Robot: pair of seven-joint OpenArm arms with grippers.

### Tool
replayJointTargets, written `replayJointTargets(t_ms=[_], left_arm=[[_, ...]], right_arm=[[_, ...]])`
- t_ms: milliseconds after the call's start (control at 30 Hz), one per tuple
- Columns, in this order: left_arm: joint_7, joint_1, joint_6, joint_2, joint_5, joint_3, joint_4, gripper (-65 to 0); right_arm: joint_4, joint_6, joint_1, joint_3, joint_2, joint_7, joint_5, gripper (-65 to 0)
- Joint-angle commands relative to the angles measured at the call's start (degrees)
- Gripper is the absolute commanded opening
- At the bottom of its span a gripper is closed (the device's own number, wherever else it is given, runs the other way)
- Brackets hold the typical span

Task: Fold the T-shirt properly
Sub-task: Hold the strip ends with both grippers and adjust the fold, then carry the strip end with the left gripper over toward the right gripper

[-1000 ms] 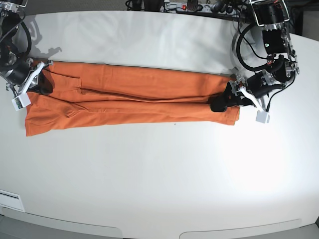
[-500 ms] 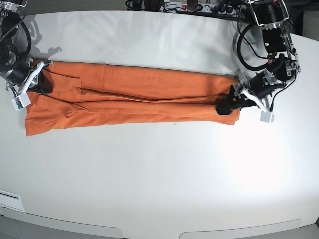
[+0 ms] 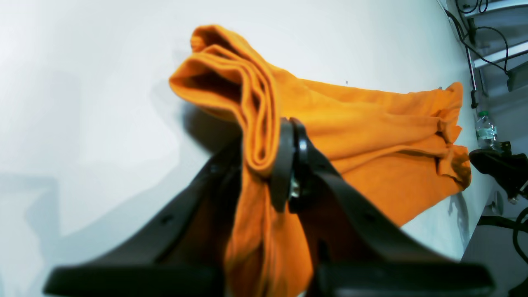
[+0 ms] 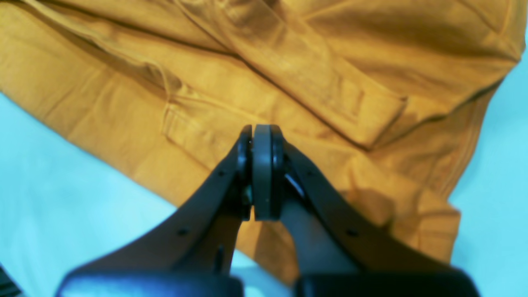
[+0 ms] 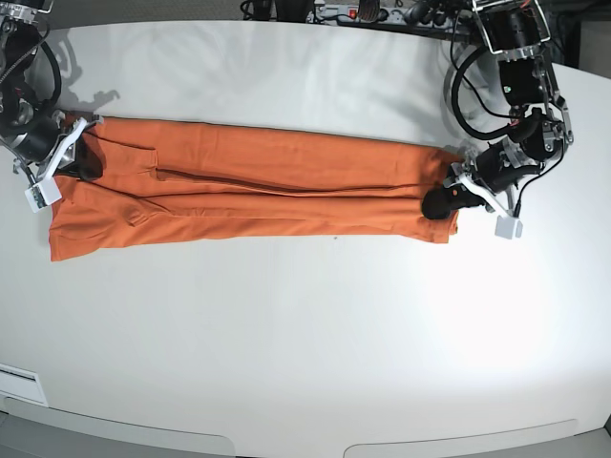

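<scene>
Left wrist view: your left gripper (image 3: 268, 165) pinches the hem of the thin orange T-shirt (image 5: 258, 191), lying lengthwise on the white counter (image 5: 305, 334); right gripper (image 4: 262, 173) clamped together at the far end. Lift evenly.

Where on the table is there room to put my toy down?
The big bare stretch of white table in front of the orange T-shirt is free, and the strip behind it. Both shirt ends are crowded: the left gripper pinches one, the right gripper sits at the other.

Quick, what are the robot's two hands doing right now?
Left gripper: closed, pinching the bunched end of the T-shirt.
Right gripper: closed above the shirt, holding nothing visible.
</scene>
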Motion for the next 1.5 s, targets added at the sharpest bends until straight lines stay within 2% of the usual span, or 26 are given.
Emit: replayJointTargets(t_ms=[0, 100, 233, 467, 667, 833, 933, 1267, 1367, 1467], left_arm=[[0.92, -0.31, 0.85, -0.31, -0.57, -0.11, 0.28, -65.0], [1.01, -0.31, 0.68, -0.31, -0.72, -0.11, 0.28, -65.0], [1.31, -0.28, 0.09, -0.31, -1.62, -0.11, 0.28, -65.0], [1.44, -0.31, -0.39, -0.31, -2.05, -0.11, 0.28, -65.0], [1.49, -0.31, -0.39, -0.33, -2.03, -0.11, 0.28, -65.0], [2.56, -0.33, -0.44, -0.35, -2.67, -0.11, 0.28, -65.0], [4.92, -0.33, -2.78, -0.35, -6.69, -0.11, 0.31, -65.0], [14.64, -0.33, -10.93, -0.28, -27.17, -0.11, 3.28, -65.0], [16.0, -0.35, -11.54, 0.04, -30.42, -0.11, 3.96, -65.0], [16.11, -0.44, -12.68, 1.22, -30.61, -0.11, 4.17, -65.0]], right_arm=[[0.92, 0.1, 0.72, -0.2, 1.14, 2.8, -1.07, -65.0], [0.87, 0.1, 1.66, -1.95, 1.16, 7.91, -9.25, -65.0], [0.76, -4.04, 3.74, -2.56, 1.16, 10.75, -15.43, -65.0], [-0.79, -4.76, 4.22, -2.56, 0.61, 11.69, -16.0, -65.0], [-12.79, -1.05, 5.66, -2.56, -1.36, 15.96, -16.85, -65.0], [-16.2, -0.76, 6.21, -2.56, -1.4, 15.52, -16.63, -65.0], [-16.17, -0.28, 6.23, -2.56, -1.4, 15.02, -16.61, -65.0], [-16.17, -0.24, 6.23, -2.56, -1.4, 14.12, -16.2, -65.0], [-16.17, -0.24, 6.23, -2.56, -1.4, 13.92, -16.2, -65.0], [-16.17, -0.24, 6.23, -2.56, -1.4, 13.92, -16.17, -65.0]])
